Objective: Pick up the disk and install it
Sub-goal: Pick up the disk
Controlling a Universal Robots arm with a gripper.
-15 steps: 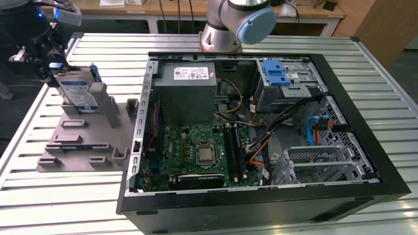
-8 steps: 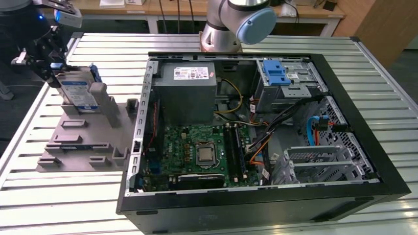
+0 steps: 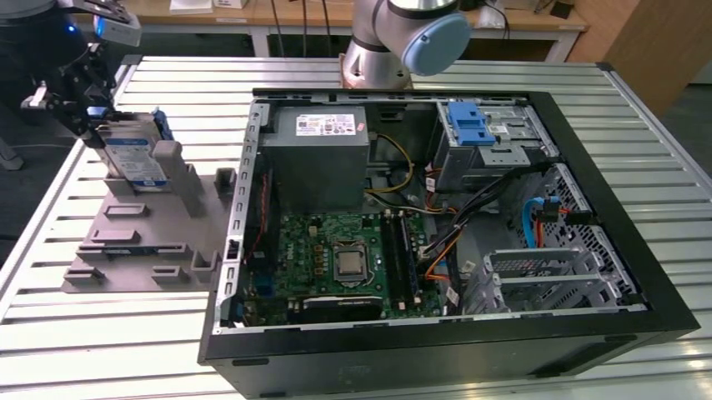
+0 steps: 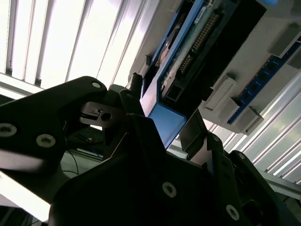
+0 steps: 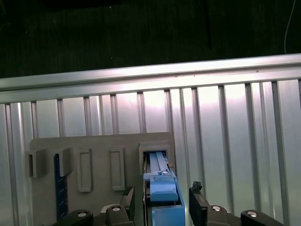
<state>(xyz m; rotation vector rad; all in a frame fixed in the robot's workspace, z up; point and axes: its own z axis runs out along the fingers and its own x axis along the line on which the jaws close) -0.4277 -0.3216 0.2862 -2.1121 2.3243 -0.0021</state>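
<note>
Slatted metal bench [image 3: 100,350], with an open computer case [image 3: 423,360] at its middle: your jaws stand apart astride the top of the disk [image 3: 129,155], which stands upright in the grey fixture [image 3: 125,243] near the bench's edge on the exterior view's left.

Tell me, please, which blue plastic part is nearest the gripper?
The disk with its blue frame, upright in the grey fixture at the exterior view's left, with the gripper right at it. The blue latch sits inside the case, well away.
</note>
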